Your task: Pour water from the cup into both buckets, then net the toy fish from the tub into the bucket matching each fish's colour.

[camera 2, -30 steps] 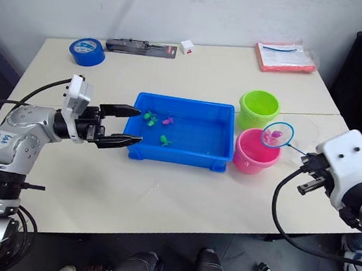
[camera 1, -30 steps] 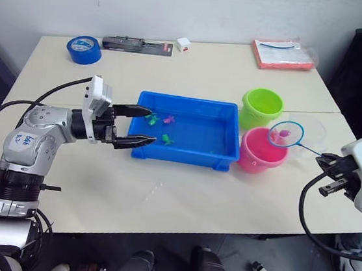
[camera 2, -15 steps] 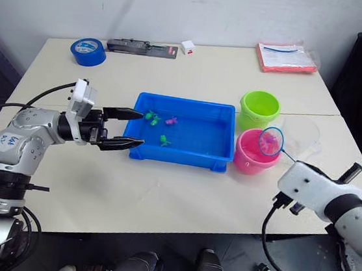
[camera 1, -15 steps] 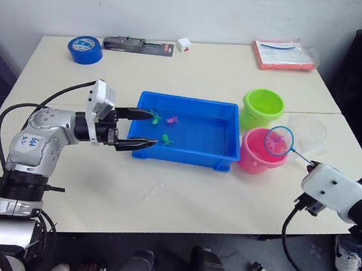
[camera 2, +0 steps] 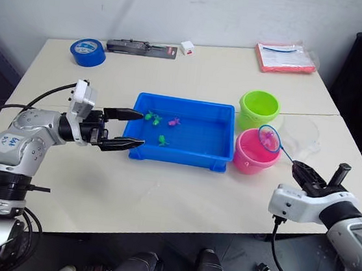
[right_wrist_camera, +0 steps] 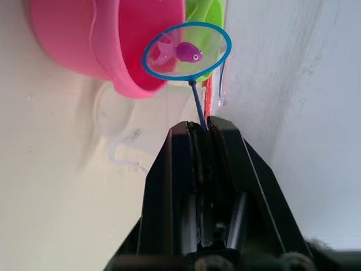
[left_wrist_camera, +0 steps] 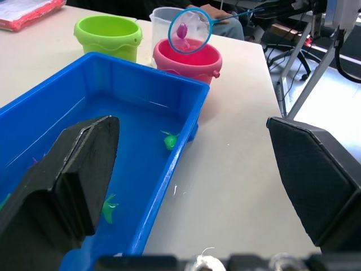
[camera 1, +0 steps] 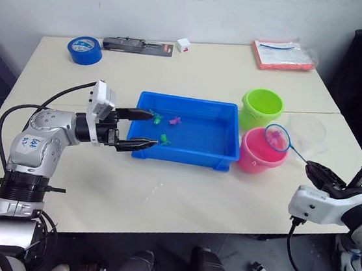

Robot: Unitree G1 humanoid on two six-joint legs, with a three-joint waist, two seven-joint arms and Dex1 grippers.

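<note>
Over the pink bucket (camera 1: 261,151), in the head views, the light, whippy net (camera 1: 277,138) is held, best gripped low on its stick; in the left wrist view, the left gripper (left_wrist_camera: 192,186) is seen spread at the tub (left_wrist_camera: 186,107); in the right wrist view, the right gripper (right_wrist_camera: 202,131) is clamped on the stick, the pink fish (right_wrist_camera: 183,52) cradled, bucket water hidden.

Net (camera 1: 277,137) has tipped sideways over pink bucket (camera 1: 261,151)

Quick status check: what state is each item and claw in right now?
Net: held up over the pink bucket, pink fish in mesh.
Pink bucket: upright.
Green bucket: upright.
Tub: fish inside.
Left claw: open at the tub's end.
Right claw: shut on net handle.
</note>
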